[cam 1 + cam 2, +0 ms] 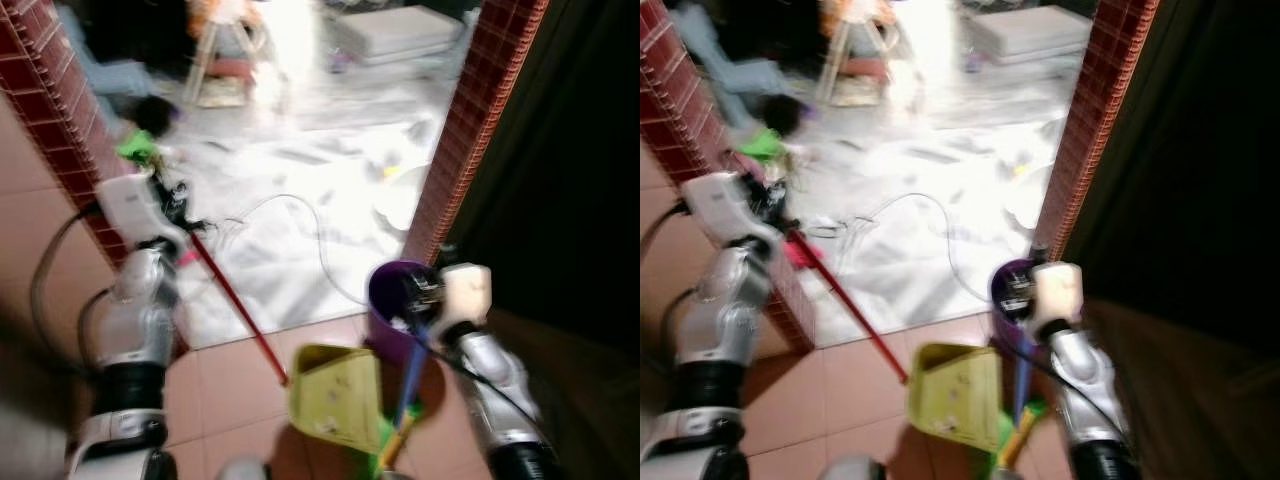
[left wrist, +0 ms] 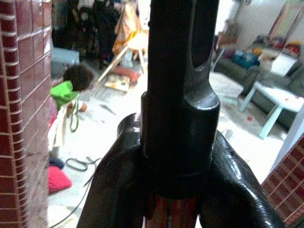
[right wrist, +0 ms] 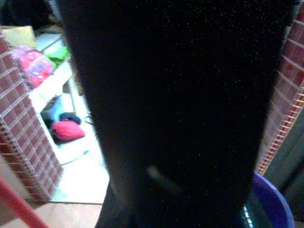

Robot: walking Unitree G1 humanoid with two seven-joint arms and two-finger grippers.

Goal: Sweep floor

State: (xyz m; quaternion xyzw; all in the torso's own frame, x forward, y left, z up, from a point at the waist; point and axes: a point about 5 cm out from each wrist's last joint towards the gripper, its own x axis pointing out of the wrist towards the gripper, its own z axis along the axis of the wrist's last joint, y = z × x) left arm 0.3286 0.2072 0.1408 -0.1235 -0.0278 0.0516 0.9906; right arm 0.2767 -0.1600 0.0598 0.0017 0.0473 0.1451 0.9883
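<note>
Left gripper (image 1: pixel 185 215), 10 o'clock: fingers (image 2: pixel 114 190) clenched on the one red dustpan handle (image 1: pixel 238 305).

Right gripper (image 1: pixel 420 300), 4 o'clock: fingers' state cannot be told; one blue handle (image 1: pixel 410 375) runs below it to one green broom (image 1: pixel 335 395) on the floor (image 1: pixel 230 385), 6 o'clock.

One purple bucket (image 1: pixel 385 300).

Two brick pillars (image 1: pixel 480 110).

One cable (image 1: pixel 300 225), 12 o'clock.

One person (image 2: pixel 66 90) crouching beyond.

Risks, judged: broom snagging the cable, handle striking a pillar, the person's nearness.

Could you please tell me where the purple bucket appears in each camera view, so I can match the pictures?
Left eye view: purple bucket, lower centre-right, beside the red brick pillar.
Right eye view: bucket right of centre, at the pillar's foot.
Left wrist view: not in it.
Right wrist view: rim at the lower right corner.
Shared landmark: that brick pillar.
</note>
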